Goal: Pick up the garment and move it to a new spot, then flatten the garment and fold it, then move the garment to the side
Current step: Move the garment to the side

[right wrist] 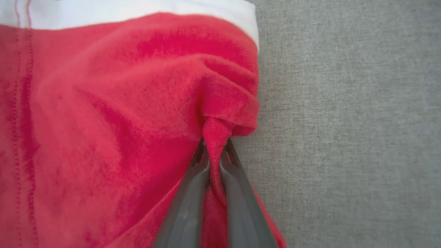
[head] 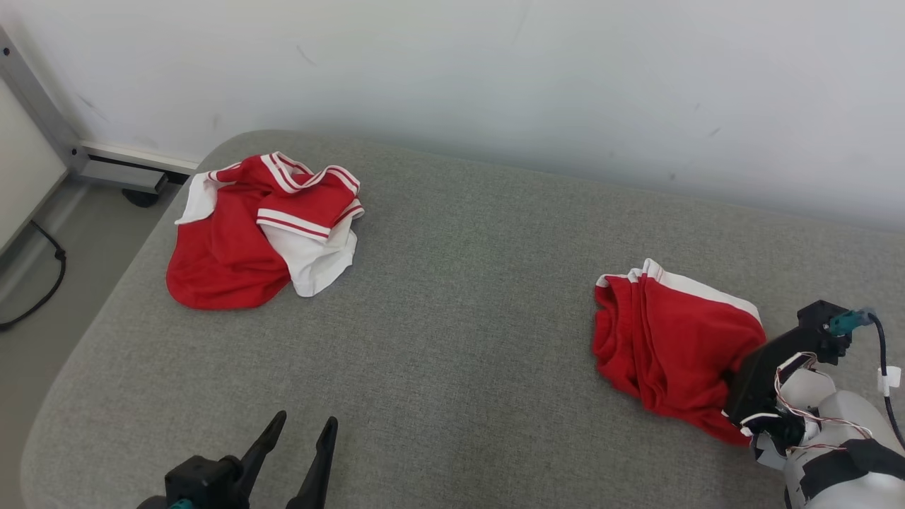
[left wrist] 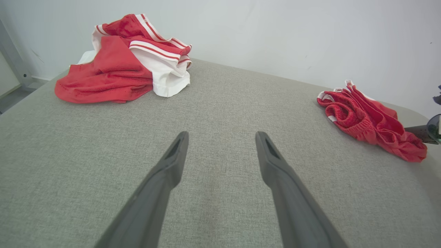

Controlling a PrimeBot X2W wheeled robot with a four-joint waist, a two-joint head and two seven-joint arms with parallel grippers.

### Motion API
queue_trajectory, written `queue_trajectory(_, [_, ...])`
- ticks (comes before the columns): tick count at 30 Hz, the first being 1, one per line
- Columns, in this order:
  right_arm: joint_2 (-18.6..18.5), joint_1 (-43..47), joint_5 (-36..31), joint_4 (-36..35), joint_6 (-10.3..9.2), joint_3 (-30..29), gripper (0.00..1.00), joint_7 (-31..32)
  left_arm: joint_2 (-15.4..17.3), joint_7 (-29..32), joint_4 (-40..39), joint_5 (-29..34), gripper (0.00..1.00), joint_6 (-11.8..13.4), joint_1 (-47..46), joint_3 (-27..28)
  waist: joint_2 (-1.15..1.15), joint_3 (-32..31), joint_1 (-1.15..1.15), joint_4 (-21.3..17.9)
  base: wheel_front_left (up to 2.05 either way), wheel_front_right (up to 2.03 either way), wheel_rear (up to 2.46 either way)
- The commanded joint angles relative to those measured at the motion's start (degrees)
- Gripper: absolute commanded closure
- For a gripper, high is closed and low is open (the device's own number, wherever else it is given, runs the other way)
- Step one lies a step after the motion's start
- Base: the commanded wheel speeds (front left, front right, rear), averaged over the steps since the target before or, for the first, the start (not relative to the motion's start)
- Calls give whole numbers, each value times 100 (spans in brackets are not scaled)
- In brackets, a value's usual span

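Observation:
A crumpled red garment [head: 672, 339] with a white band lies at the right of the grey padded table [head: 459, 318]. My right gripper [head: 735, 382] sits at the garment's near right edge. In the right wrist view, the right gripper [right wrist: 213, 148] is shut on a pinched fold of the red garment [right wrist: 103, 103]. My left gripper [head: 305, 424] hovers over the table's front left, open and holding nothing. In the left wrist view, the left gripper [left wrist: 222, 137] points over bare cloth, and the garment [left wrist: 368, 120] lies far to its right.
A second red and white garment [head: 240, 240] lies bunched at the table's far left corner, also in the left wrist view as a pile [left wrist: 117, 69]. A white wall runs behind the table. Beyond the left edge, a black cable [head: 42, 283] lies on the floor.

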Motion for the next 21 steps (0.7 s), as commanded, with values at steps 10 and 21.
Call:
queue_trajectory(10, [-436,-245,137,-92,-9,1512,100,285,-53,-113,42,-102,0,-13,-50,25,0,65,0,-753,0,0,0])
queue_trajectory(21, [-1543,-157,484,-693,-9,2551,100,432,-108,-161,111,1,0,-60,-208,-13,0,376,0,-1415,0,0,0])
